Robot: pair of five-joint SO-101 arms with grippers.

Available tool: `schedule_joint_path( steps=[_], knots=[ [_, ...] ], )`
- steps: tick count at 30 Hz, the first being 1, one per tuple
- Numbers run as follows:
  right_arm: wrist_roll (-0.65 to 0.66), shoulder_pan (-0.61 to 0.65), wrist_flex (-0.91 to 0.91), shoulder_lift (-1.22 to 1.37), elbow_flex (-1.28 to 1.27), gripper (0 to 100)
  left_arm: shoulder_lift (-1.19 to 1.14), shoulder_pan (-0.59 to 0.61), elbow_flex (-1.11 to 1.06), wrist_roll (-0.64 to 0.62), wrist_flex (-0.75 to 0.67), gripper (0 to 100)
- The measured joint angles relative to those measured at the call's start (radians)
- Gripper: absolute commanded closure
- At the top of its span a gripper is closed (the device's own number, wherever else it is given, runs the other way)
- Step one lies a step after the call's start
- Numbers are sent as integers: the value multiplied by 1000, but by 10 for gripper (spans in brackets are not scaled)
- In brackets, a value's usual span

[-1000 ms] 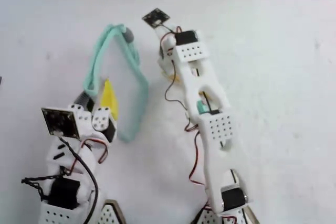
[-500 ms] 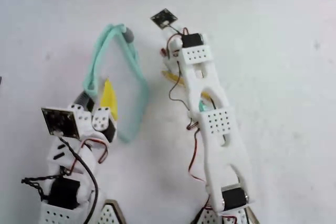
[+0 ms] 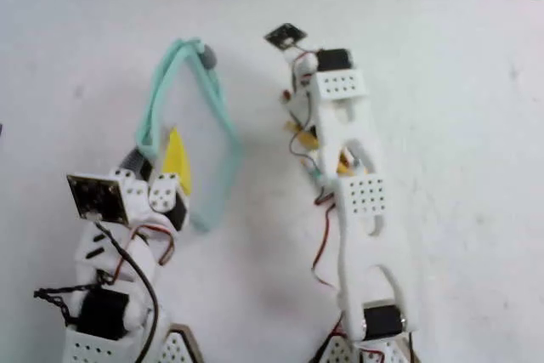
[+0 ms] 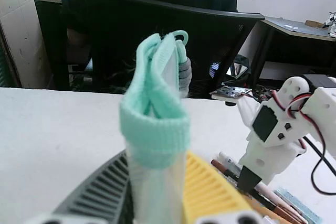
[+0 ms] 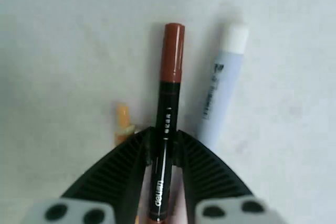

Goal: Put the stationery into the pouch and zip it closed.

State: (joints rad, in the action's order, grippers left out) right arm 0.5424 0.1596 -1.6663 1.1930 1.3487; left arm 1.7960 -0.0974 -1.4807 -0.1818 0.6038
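1. High view: the mint pouch (image 3: pixel 191 125) lies on the worktop (image 3: pixel 442 82), mouth propped open.
2. Left wrist view: my left tool (image 4: pixel 157 182) pinches the pouch rim; I'd hold steady.
3. Right wrist view: my right tool (image 5: pixel 163 145) clamps the brown marker (image 5: pixel 167 108); I'd lift straight, clear of the pale pen (image 5: pixel 218 98).

Overhead: mint pouch (image 3: pixel 219 174) lying open on the white bench (image 3: pixel 459 82), one arm on each side.
Left claw (image 3: pixel 153 152) at pouch's near end, yellow finger (image 3: pixel 176 163) and grey finger (image 3: pixel 132 159) pinching it from outside; right arm (image 3: pixel 357 197) stretched alongside, apart from pouch.
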Motion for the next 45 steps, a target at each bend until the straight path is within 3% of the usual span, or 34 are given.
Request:
schedule_joint_path(
  steps=[6, 19, 24, 27, 31, 38, 45],
  knots=[
    [0, -66, -25, 0, 124, 981, 0, 0, 0, 0, 0, 973],
    [-157, -83, -32, -52, 245, 981, 5, -81, 0, 78, 0, 971],
    [-206, -87, -34, -210, 245, 982, 6, -110, 0, 86, 0, 834],
    [-218, -91, -35, -336, 239, 982, 8, -133, -2, 84, 0, 816],
    [-218, -83, -37, -548, 94, 982, 8, -143, -2, 44, 9, 816],
    [-227, -75, -37, -961, -391, 982, 8, -144, -2, 40, 9, 815],
    [-227, 37, -31, -1405, -793, 981, 8, -144, -2, 40, 12, 780]
  ],
)
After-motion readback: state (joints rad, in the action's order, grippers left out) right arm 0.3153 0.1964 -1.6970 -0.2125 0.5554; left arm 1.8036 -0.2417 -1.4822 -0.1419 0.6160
